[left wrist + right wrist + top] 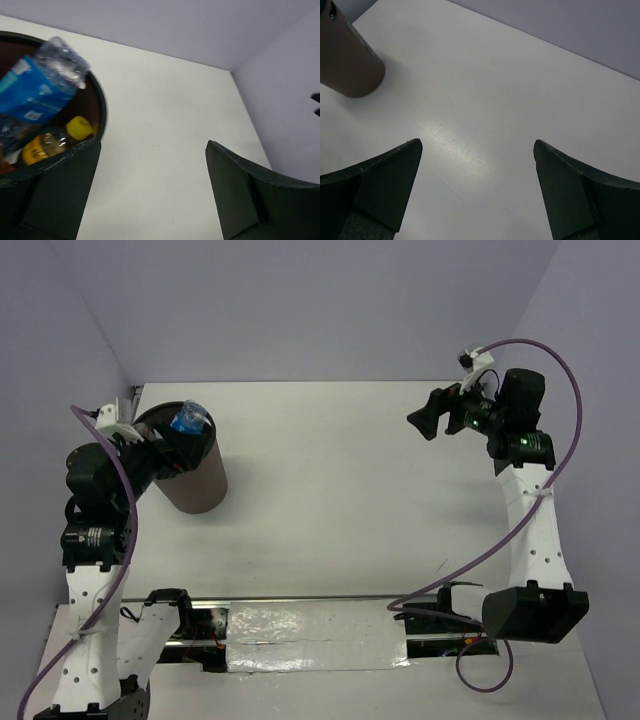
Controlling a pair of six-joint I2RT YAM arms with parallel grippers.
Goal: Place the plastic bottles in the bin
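The round brown bin [200,485] with a black rim stands at the table's left. A clear bottle with a blue label [188,420] pokes above its rim. In the left wrist view the blue-labelled bottle [35,90] lies on top inside the bin [101,112], above a bottle with a yellow cap [78,127]; a bit of red shows at the left edge. My left gripper [160,450] is open and empty at the bin's rim [152,150]. My right gripper [425,420] is open and empty, held above the table at the far right [477,150]. The bin also shows in the right wrist view [347,65].
A shiny foil-covered strip [300,625] runs between the arm bases at the near edge. Purple cables [575,410] loop off both arms. Lilac walls close the table at the back and both sides.
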